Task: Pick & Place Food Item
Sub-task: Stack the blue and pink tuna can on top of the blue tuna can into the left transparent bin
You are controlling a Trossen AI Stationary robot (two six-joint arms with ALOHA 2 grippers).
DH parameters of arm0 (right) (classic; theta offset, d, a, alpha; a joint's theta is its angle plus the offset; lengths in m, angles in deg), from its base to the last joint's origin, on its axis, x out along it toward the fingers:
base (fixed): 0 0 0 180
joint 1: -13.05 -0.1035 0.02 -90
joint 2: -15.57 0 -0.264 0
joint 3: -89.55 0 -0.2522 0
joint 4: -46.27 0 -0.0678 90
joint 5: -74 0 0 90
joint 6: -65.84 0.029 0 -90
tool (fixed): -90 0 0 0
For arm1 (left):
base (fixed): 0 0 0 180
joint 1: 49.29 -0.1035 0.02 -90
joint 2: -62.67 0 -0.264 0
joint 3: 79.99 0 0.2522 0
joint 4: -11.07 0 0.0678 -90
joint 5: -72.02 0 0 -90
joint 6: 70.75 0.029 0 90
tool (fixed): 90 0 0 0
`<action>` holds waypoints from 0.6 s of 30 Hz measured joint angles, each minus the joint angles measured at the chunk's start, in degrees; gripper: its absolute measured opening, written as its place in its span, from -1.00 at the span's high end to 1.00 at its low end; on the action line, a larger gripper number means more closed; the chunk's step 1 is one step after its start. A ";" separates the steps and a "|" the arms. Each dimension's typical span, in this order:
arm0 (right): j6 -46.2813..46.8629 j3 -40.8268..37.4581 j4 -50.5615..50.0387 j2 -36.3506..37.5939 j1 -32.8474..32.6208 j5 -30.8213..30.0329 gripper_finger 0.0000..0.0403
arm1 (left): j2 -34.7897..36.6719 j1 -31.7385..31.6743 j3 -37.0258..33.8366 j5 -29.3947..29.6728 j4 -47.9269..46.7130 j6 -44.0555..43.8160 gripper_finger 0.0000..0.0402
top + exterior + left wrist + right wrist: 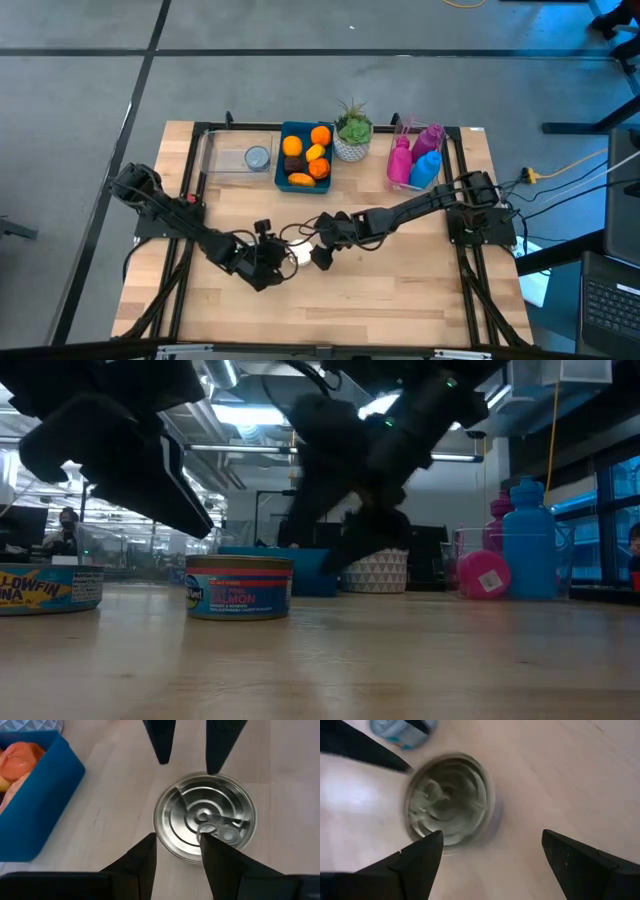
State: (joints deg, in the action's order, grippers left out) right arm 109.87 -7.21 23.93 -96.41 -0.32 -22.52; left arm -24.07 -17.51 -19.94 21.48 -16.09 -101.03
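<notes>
Salmon can (239,587), label reading "SALMON"; second can (50,588), "…LLOWFIN".

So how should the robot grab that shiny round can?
Probably from straight above, fingers squeezing the round side wall of the salmon can across its middle. It stands upright on the table, flat lid up, and the partly open left gripper is already above it.

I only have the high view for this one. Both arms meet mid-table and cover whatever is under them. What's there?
Observer: A round tin can with its pull-tab lid up, under the left hand, whose fingers are partly open.
Operator: Any label?
Observer: The low view shows "salmon" on its side.
Operator: And the right hand?
Observer: The right hand is open wide and looks down on the same can.
Operator: Anything else nearby?
Observer: A second can, marked yellowfin, stands apart from it.
</notes>
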 joint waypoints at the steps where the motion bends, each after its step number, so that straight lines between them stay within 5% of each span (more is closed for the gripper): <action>1: -0.46 0.53 -0.52 -0.17 -0.10 0.30 -0.69 | 0.00 0.02 0.02 0.00 -0.02 0.02 0.29; 18: -6.62 13.41 -0.43 -9.10 -1.37 10.05 -0.69 | -3.65 0.43 0.08 0.03 -1.23 -5.00 0.29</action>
State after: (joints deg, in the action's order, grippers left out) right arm 103.25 6.19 23.50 -105.50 -1.69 -12.47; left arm -27.71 -17.08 -19.87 21.51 -17.32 -106.03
